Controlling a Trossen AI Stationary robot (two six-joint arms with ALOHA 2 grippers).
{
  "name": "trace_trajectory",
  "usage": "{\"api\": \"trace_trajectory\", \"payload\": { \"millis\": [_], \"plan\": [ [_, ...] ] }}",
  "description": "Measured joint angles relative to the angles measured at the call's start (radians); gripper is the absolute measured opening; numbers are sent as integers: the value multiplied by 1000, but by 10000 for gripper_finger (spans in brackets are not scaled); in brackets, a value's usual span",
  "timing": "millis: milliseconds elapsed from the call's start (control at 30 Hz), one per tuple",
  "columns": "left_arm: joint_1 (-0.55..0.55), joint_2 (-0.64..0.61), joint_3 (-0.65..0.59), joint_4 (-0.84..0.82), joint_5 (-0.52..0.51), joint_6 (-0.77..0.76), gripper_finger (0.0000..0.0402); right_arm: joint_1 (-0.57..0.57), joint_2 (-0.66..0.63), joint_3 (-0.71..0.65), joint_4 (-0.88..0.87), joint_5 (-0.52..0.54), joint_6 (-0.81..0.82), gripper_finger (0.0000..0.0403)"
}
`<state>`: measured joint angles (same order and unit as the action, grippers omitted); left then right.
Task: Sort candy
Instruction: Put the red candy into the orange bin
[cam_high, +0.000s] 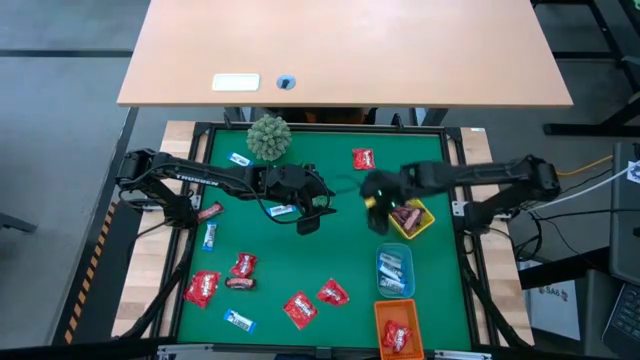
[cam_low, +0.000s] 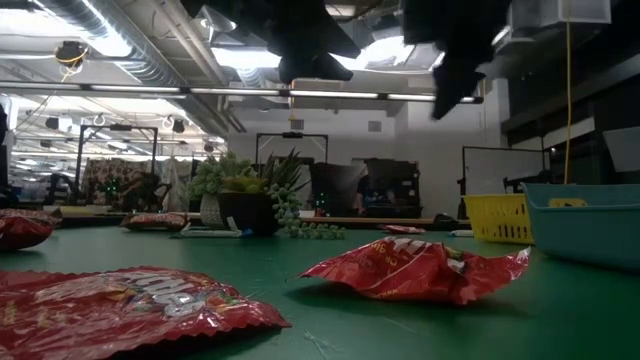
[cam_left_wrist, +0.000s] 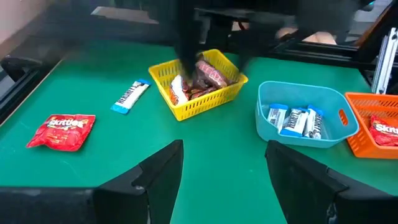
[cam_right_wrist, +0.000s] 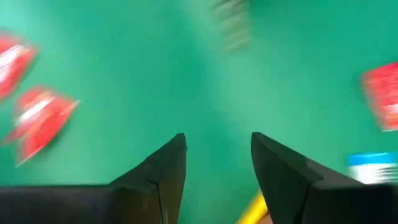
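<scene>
Candy lies scattered on the green table (cam_high: 340, 250): red packets (cam_high: 300, 308) (cam_high: 363, 158), blue-and-white wrappers (cam_high: 281, 211) (cam_high: 238, 321) and brown bars (cam_high: 209, 212) (cam_high: 240, 283). My left gripper (cam_high: 312, 222) (cam_left_wrist: 224, 149) hovers open and empty over the table's middle, beside a blue-and-white wrapper. My right gripper (cam_high: 377, 215) (cam_right_wrist: 217, 140) is open and empty at the left edge of the yellow tray (cam_high: 422, 222), which holds brown bars (cam_left_wrist: 208, 78). The blue tray (cam_left_wrist: 339, 121) holds blue-and-white sweets (cam_left_wrist: 295, 119). The orange tray (cam_left_wrist: 373, 106) holds red packets (cam_left_wrist: 385, 129).
A small green plant (cam_high: 268, 136) stands at the table's far edge. The three trays line the right side, from middle to near edge. Bare green lies between the two grippers and the near red packets (cam_low: 410, 270). A wooden desk (cam_high: 340, 50) stands beyond the table.
</scene>
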<state>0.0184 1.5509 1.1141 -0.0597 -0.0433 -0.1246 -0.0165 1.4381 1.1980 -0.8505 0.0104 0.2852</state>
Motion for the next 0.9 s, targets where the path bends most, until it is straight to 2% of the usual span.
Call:
{"api": "trace_trajectory", "payload": {
  "millis": [100, 200, 400, 600, 900],
  "plan": [
    [0, 0, 0, 0, 0, 0, 224, -84, 16, 0, 60, 139, -3, 179],
    [0, 0, 0, 0, 0, 0, 224, -160, 32, 0, 133, 195, -1, 179],
    [0, 0, 0, -7, 0, 2, 224, -277, 101, 1, 276, 209, 54, 179],
    [0, 0, 0, -8, 0, 4, 224, -355, 220, 0, 315, 258, 178, 179],
    [0, 0, 0, -8, 0, 4, 224, -419, 353, 0, 336, 269, 263, 179]
  ]
}}
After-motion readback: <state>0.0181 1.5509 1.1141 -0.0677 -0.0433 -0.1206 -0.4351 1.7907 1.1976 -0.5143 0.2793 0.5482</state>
